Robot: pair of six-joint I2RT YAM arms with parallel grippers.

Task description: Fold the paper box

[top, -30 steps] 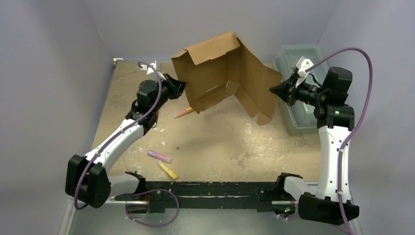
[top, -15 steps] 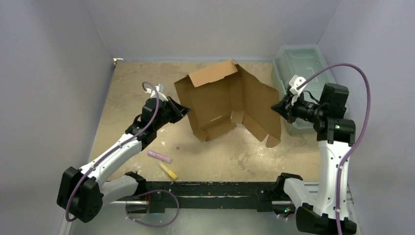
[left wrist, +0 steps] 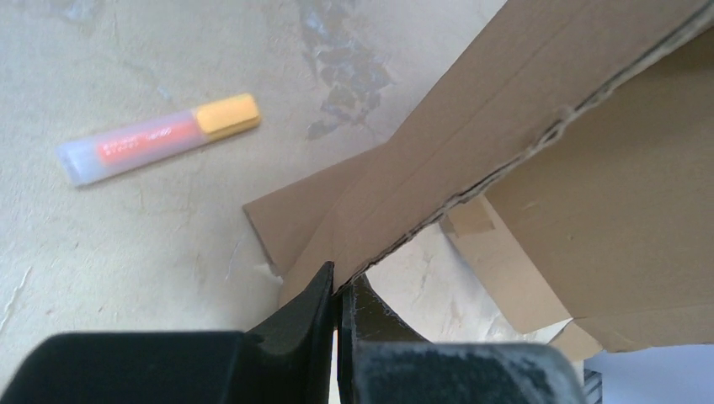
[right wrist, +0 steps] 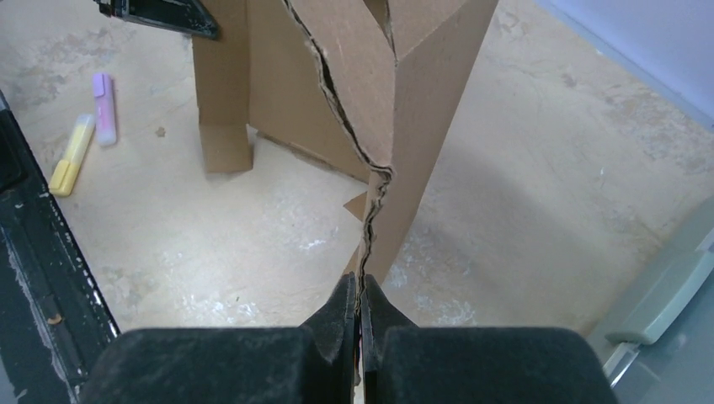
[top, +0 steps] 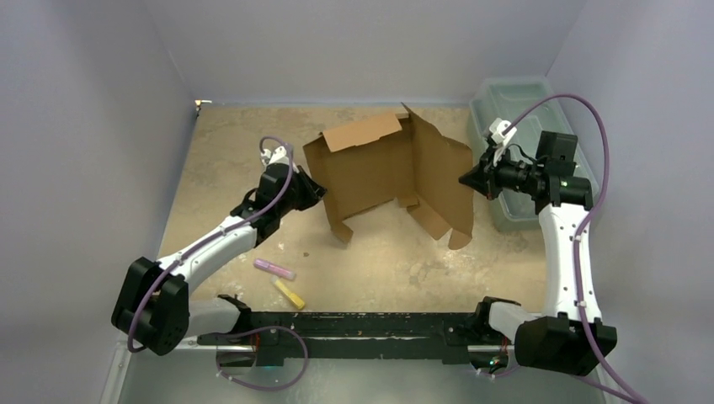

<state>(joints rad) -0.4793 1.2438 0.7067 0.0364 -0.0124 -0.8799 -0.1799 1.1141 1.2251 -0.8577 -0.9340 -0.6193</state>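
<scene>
The paper box (top: 387,172) is an unfolded brown cardboard sheet with flaps, held up on edge between my two arms at the table's middle back. My left gripper (top: 310,187) is shut on its left edge; the wrist view shows the cardboard edge (left wrist: 438,168) pinched between the jaws (left wrist: 339,282). My right gripper (top: 466,178) is shut on the right panel's edge (right wrist: 379,143), with the jaws (right wrist: 360,290) closed on it. Lower flaps (top: 339,231) hang near the tabletop.
A translucent pale-green bin (top: 514,109) stands at the back right behind my right gripper. A purple marker (top: 274,269) and a yellow marker (top: 289,294) lie at the front left. An orange-capped marker (left wrist: 160,139) lies beside the box. A black rail (top: 362,324) runs along the near edge.
Both arms have lowered the box toward the table and turned it more upright. The grippers stay shut on its edges; the right gripper has moved down.
</scene>
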